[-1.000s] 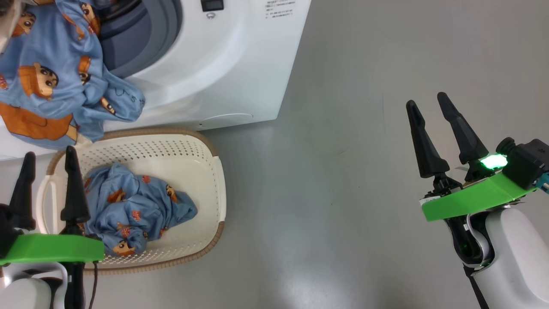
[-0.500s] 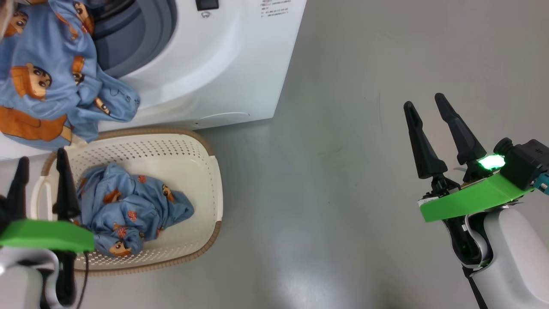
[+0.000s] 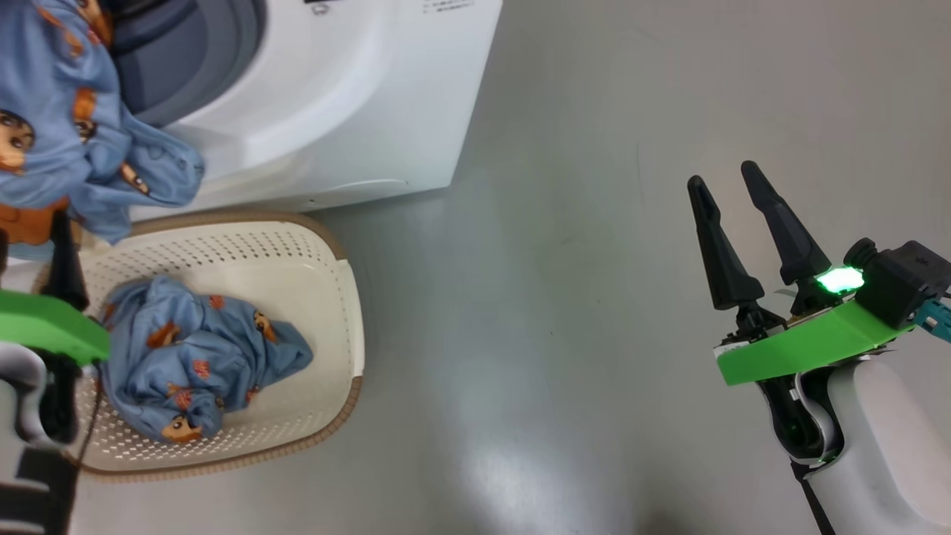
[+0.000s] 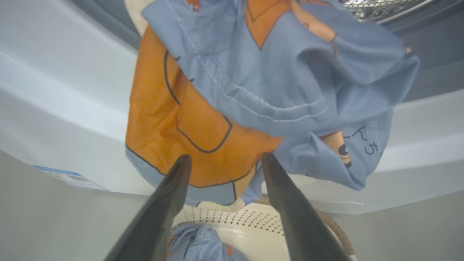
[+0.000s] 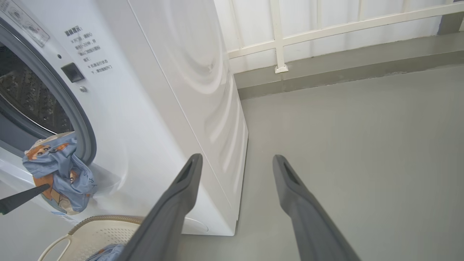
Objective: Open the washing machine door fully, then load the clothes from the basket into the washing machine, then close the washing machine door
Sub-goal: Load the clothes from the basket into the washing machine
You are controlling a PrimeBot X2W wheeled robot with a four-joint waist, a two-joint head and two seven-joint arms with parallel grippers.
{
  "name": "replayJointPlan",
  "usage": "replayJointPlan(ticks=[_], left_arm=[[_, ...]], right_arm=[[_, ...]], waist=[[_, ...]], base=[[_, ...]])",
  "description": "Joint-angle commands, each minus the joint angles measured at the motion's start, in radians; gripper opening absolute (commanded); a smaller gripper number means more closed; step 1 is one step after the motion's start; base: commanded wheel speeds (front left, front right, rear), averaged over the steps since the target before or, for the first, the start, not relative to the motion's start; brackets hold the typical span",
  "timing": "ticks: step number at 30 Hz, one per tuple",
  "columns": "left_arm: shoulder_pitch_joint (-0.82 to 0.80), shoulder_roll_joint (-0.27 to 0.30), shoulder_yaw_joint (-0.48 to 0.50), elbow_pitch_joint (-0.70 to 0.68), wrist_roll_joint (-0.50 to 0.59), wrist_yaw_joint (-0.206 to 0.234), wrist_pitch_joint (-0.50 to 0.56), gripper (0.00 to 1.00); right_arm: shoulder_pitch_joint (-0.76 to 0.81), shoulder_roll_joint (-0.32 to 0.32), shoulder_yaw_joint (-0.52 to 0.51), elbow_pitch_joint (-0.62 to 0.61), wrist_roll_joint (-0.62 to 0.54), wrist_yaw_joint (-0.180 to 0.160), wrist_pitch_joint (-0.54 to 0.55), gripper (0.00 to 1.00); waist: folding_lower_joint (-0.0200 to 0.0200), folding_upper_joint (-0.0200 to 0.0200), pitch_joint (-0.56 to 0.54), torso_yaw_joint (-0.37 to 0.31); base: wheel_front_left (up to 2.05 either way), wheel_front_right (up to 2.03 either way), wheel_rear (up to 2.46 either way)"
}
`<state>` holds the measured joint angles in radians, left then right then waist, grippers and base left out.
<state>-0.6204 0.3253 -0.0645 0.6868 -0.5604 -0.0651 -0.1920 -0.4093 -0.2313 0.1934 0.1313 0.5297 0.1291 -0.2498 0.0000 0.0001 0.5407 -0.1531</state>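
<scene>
The white washing machine (image 3: 334, 111) stands at the top left with its drum (image 5: 21, 98) exposed; its door is out of view. One light-blue piece of the clothes (image 3: 67, 141) hangs out of the opening over the front lip. Another (image 3: 193, 364) lies bunched in the cream basket (image 3: 338, 297) on the floor below. My left gripper (image 4: 225, 157) is open, its tips just under the hanging garment's (image 4: 275, 79) orange patch, above the basket's left end. My right gripper (image 3: 722, 174) stands open and empty over bare floor, far right of the machine.
Grey floor (image 3: 557, 297) stretches to the right of the machine and basket. Behind the machine runs a white panelled wall (image 5: 279, 43) with a low grey kerb. A small blue label (image 4: 69, 177) sits low on the machine's front.
The head camera has turned, sliding the whole scene left and up. My left gripper has moved down from over the basket toward the hanging garment. The right gripper keeps its pose.
</scene>
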Motion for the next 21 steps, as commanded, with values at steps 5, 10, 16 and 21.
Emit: replayJointPlan(ticks=[5, 10, 16, 21], left_arm=[[-0.122, 0.065, -0.002, 0.14, 0.012, -0.024, 0.0, 1.0], [-0.187, 0.068, -0.013, 0.217, 0.02, -0.03, -0.019, 1.0], [-0.256, 0.075, -0.017, 0.262, 0.048, -0.034, -0.062, 1.0], [-0.281, 0.083, -0.003, 0.262, 0.068, -0.038, -0.069, 1.0]], right_arm=[[-0.002, 0.007, 0.018, -0.028, -0.008, 0.002, -0.012, 1.0], [-0.009, 0.011, 0.014, -0.028, -0.007, 0.002, -0.012, 1.0], [-0.01, 0.014, 0.007, -0.033, -0.012, 0.002, -0.012, 1.0], [-0.013, 0.015, 0.003, -0.034, -0.018, 0.002, -0.012, 1.0]], waist=[[0.0, -0.0001, 0.043, -0.024], [0.0, -0.0001, 0.062, -0.034], [0.0, -0.0001, 0.085, -0.044], [0.0, -0.0001, 0.092, -0.047]], base=[[0.0, 0.0, 0.0], [0.0, 0.0, 0.0], [0.0, 0.0, 0.0], [0.0, 0.0, 0.0]])
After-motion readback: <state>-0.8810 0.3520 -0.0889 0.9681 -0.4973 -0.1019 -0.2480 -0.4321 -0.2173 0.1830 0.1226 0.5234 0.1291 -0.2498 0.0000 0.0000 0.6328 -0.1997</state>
